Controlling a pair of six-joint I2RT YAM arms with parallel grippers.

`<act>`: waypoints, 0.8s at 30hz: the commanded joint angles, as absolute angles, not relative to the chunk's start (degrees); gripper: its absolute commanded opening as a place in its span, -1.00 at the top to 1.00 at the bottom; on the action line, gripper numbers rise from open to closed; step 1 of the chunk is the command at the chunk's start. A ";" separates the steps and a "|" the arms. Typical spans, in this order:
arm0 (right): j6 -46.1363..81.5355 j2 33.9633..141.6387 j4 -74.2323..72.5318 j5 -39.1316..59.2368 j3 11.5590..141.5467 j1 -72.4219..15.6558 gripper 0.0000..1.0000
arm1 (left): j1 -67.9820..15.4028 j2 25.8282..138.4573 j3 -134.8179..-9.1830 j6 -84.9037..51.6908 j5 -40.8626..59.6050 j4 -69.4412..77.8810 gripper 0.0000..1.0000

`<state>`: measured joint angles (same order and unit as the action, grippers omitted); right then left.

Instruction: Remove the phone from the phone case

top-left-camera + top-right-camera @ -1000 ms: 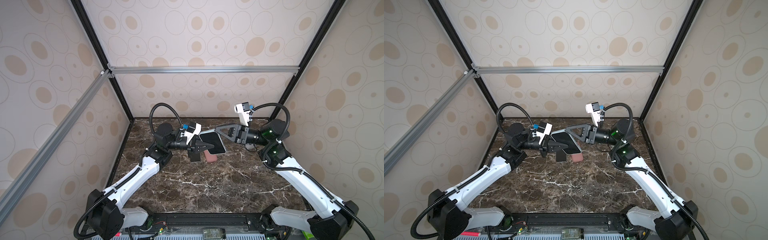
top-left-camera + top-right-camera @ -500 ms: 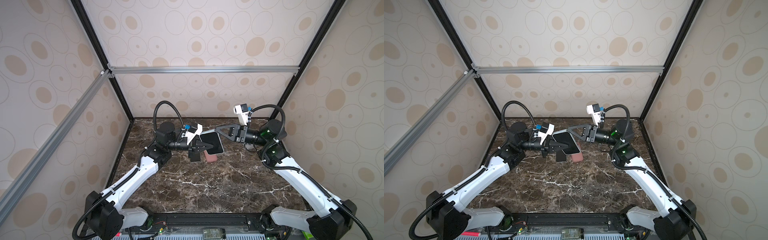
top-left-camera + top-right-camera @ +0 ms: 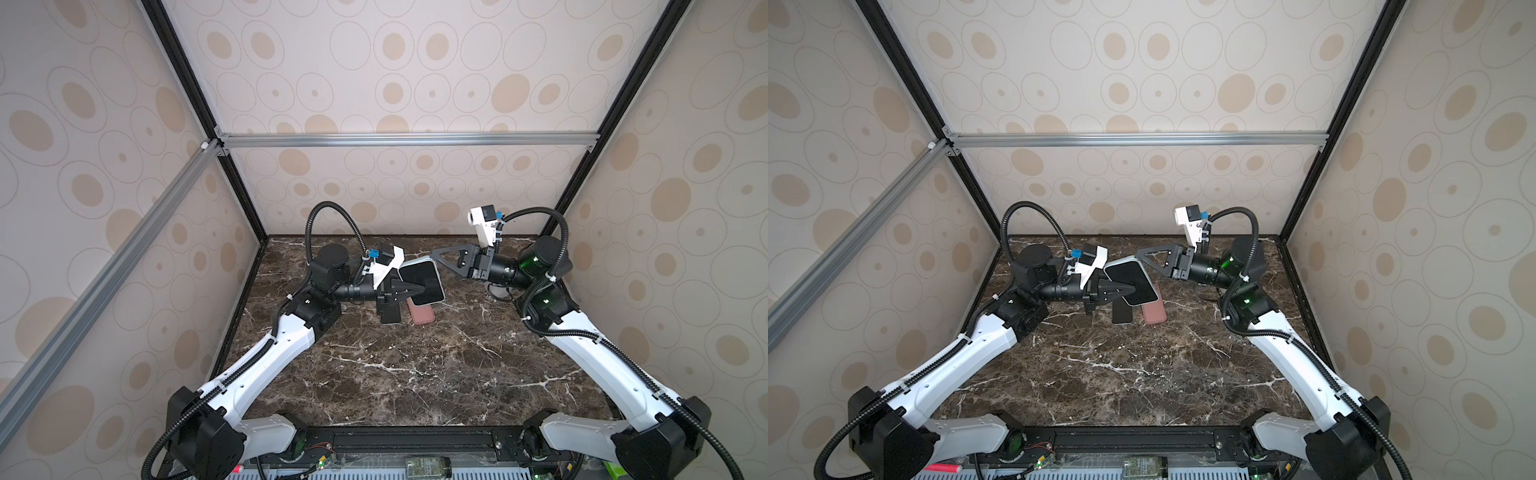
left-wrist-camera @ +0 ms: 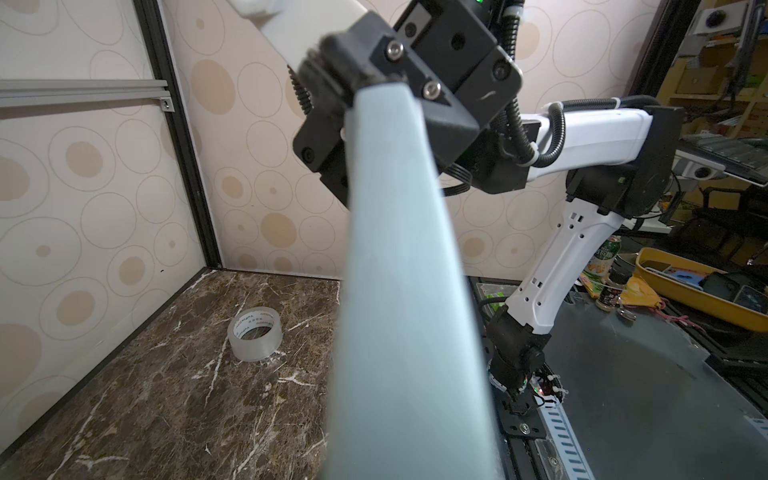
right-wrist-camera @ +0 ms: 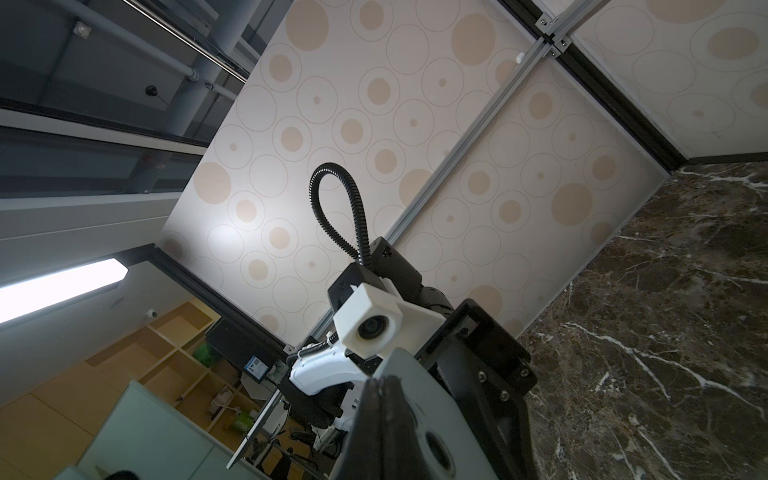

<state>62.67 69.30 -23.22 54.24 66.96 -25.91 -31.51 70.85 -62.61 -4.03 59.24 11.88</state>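
Observation:
The phone (image 3: 417, 272), screen up in a pale blue phone case (image 3: 429, 261), hangs tilted above the marble. My left gripper (image 3: 419, 288) is shut on it across screen and back, as both top views show (image 3: 1131, 287). In the left wrist view the case's side edge covers my own jaws. My right gripper (image 3: 435, 252) is shut, its tips at the case's far corner. In the right wrist view its fingers (image 5: 380, 380) press together with no gap, and the case back with its camera hole (image 5: 436, 453) lies just beside them.
On the table under the held phone lie a black phone (image 3: 390, 313) and a pink phone-shaped piece (image 3: 420, 316). A roll of clear tape (image 4: 254, 334) stands near the back wall. Patterned walls close in the back and both sides.
My right jaws have closed the last bit at the case's corner. The left arm has lowered the phone slightly.

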 commanded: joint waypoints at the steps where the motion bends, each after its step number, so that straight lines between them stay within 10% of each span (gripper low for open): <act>1: 56.27 68.19 -11.77 57.49 67.28 -23.24 0.65 | -31.58 65.62 -63.56 -8.41 58.84 28.02 1.00; 8: 27.80 60.88 12.22 44.69 71.46 -20.56 -0.11 | -26.84 62.67 -56.60 -19.67 59.95 36.66 1.00; 24: -0.56 61.32 24.76 58.30 75.13 -20.51 -0.35 | -24.52 67.88 -57.76 -41.12 63.79 55.16 1.00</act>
<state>5.89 61.10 22.20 52.47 74.19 -20.53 -24.80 67.57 -55.92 -32.51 63.64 42.54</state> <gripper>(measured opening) 0.674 0.120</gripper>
